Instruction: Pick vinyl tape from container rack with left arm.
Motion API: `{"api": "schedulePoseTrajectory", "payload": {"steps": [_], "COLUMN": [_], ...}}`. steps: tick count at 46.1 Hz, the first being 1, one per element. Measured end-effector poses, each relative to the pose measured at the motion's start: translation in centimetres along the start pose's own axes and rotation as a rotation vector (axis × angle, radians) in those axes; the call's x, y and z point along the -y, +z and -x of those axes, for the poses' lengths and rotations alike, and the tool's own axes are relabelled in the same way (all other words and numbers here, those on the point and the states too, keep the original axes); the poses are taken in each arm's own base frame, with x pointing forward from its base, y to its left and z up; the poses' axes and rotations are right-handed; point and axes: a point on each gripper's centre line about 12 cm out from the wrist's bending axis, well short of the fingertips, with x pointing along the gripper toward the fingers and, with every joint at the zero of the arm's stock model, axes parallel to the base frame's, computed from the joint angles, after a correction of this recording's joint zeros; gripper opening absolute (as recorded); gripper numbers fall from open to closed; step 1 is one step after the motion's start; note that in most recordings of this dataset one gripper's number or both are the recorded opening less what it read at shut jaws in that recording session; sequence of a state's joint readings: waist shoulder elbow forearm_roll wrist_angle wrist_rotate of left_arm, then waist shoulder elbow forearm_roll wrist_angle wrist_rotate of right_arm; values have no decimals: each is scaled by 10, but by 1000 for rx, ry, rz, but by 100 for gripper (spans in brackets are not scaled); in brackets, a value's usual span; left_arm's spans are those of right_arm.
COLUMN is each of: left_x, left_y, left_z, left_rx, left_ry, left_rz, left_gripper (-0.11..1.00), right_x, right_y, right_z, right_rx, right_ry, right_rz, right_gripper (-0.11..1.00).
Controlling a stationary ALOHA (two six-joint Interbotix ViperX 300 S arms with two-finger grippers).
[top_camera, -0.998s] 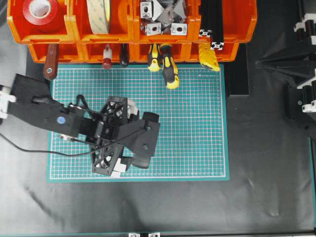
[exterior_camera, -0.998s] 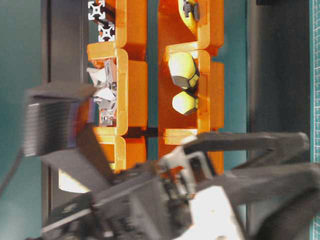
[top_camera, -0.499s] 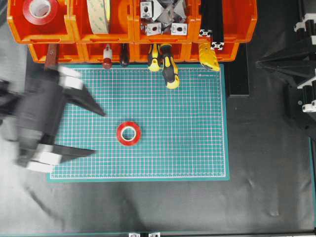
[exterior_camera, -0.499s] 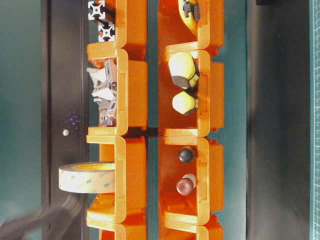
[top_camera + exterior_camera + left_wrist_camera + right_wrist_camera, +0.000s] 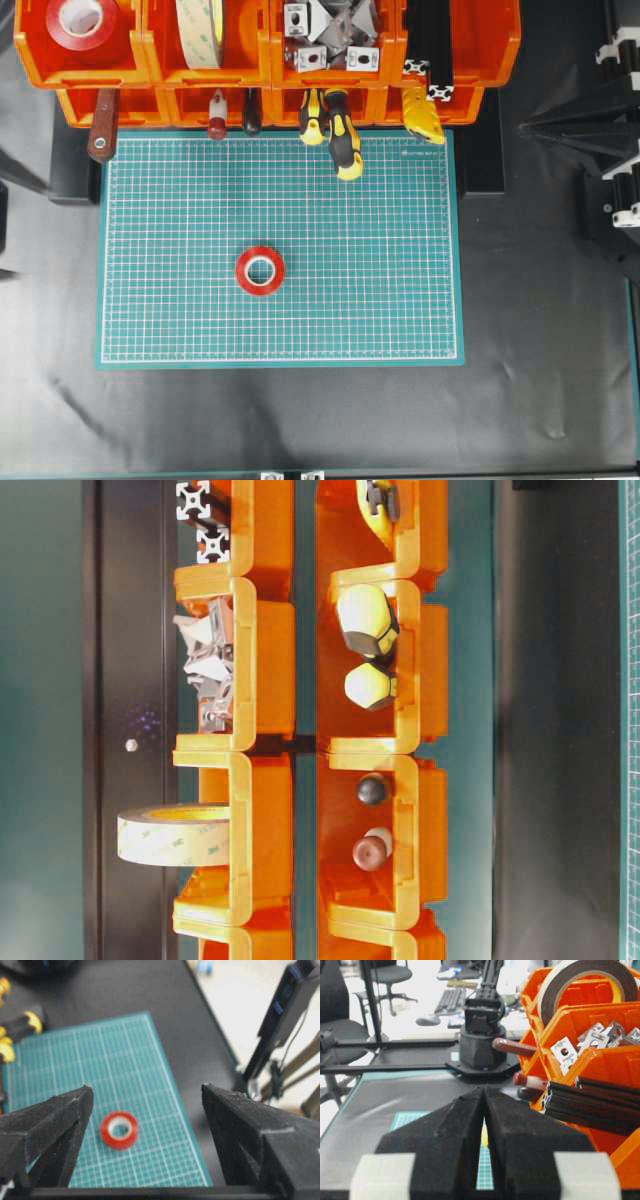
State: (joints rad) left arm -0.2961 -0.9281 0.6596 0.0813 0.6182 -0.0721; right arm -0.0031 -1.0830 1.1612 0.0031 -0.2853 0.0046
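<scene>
Red against the green cutting mat point(image 5: 400, 300), a vinyl tape point(image 5: 260, 271) lies flat on the tabletop, well apart from the container rack point(image 5: 140, 55), whose top-left bin holds a second red roll point(image 5: 82, 20). Both end effectors show at the edges from overhead.

At table level the orange bins and the cream tape roll point(image 5: 172, 834) appear; no arm is in view.

From the left wrist, the left end effector point(image 5: 147, 1135) stands wide and empty, the mat's roll lying flat below and ahead, framed between its fingers point(image 5: 55, 1120), hole facing up.

From the right wrist, the right end effector point(image 5: 484, 1110) is closed on nothing, beside the rack and farther from the roll.
</scene>
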Motion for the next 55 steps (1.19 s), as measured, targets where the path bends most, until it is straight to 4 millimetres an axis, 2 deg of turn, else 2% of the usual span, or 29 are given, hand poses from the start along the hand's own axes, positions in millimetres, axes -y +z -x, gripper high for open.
{"api": "schedulePoseTrajectory", "payload": {"steps": [9, 16, 28, 55], "left_x": [-4, -11, -18, -18], "left_y": [-12, -19, -28, -29], "left_z": [43, 60, 57, 56], "left_rx": [112, 157, 140, 163], "left_ry": [13, 55, 105, 102], "left_rz": [9, 23, 37, 87], "left_gripper": [84, 84, 84, 84], "right_x": [0, 0, 0, 0], "right_y": [-1, -1, -1, -1], "right_z": [0, 0, 0, 0], "right_rx": [-11, -11, -9, -11], "right_ry": [0, 0, 0, 0], "right_rz": [-2, -2, -2, -2], "right_gripper": [-2, -1, -2, -1]}}
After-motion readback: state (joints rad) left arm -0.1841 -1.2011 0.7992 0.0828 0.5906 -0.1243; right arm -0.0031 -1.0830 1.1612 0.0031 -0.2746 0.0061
